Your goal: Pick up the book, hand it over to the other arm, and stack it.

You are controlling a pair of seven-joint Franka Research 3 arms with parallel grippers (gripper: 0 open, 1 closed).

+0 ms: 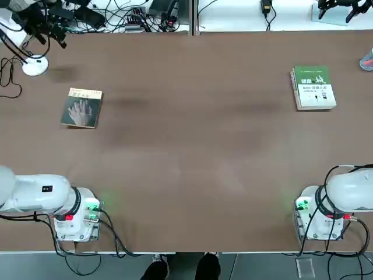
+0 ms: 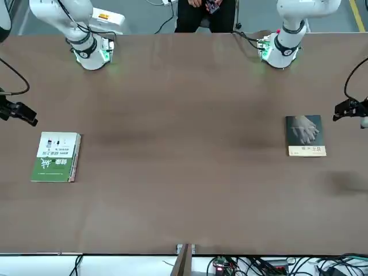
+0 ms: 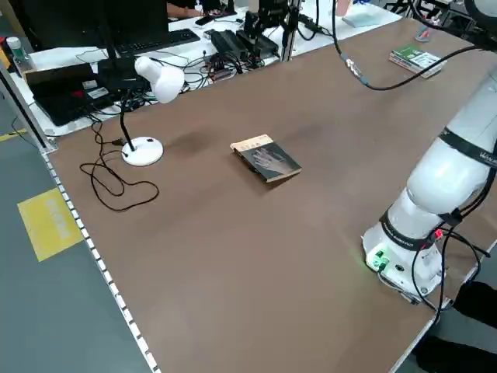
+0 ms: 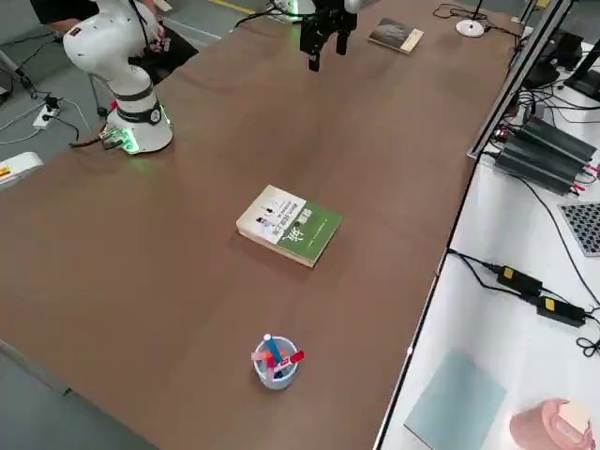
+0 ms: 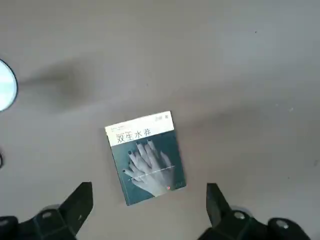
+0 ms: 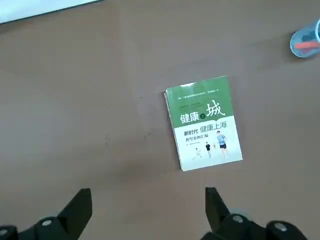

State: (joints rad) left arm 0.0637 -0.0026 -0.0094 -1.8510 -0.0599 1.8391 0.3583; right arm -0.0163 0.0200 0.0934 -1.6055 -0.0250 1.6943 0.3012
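The book (image 1: 81,108) lies flat on the brown table (image 1: 186,151), cover up, at about ten o'clock in the top view. Nothing touches it. A pale hand shows on its dark cover, and a tan strip with writing runs along one end. The small print is too tiny to read.

The left gripper (image 5: 147,210) hangs high above the book with its two fingers (image 5: 80,202) wide apart and holding nothing. Only the finger tips show in its wrist view; the rest is cut off. In the top view only part of this arm can be seen, at about eight o'clock.

The right gripper (image 6: 147,210) also has its fingers spread apart and holds nothing. It hangs high over the green-and-white book (image 1: 313,87), which lies flat at about two o'clock in the top view, well apart from the first book.

A cup of pens (image 4: 275,361) stands near the green-and-white book; in the top view it is cut off at the edge. A white desk lamp (image 3: 151,101) stands at about ten o'clock, near the first book. A person's shoes (image 1: 183,267) peek in at six o'clock; the rest of the person is hidden.
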